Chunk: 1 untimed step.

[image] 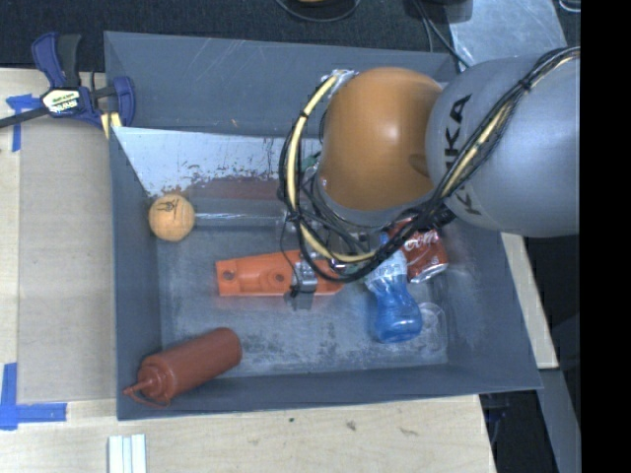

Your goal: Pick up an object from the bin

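The tool (302, 289) is over the right end of a flat orange plastic bracket (251, 276) lying lengthwise leftward. I cannot tell its spread.

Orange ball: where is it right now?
The ball sits at the bin's left, by the back wall, up-left of the orange block in the camera view.

- A pale beige worktop (59, 264) spreads to the left of the grey bin (133, 294) and along its near edge.
- Beyond the bin's far edge lies a dark black surface (148, 3), crossed by black cables (426, 23).
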Each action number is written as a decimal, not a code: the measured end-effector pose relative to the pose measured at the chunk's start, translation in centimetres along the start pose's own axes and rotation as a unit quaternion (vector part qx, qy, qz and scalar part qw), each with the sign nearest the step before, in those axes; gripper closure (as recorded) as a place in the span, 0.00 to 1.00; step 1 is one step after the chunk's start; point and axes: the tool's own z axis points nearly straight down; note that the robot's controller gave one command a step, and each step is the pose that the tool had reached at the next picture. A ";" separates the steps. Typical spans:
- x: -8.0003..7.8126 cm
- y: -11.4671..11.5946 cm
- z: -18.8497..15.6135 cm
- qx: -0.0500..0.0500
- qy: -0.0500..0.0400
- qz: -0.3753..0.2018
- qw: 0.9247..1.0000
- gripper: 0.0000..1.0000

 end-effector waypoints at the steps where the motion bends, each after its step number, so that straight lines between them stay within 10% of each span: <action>1: -0.1 -0.1 -0.5 -0.001 -0.004 0.001 1.000 0.00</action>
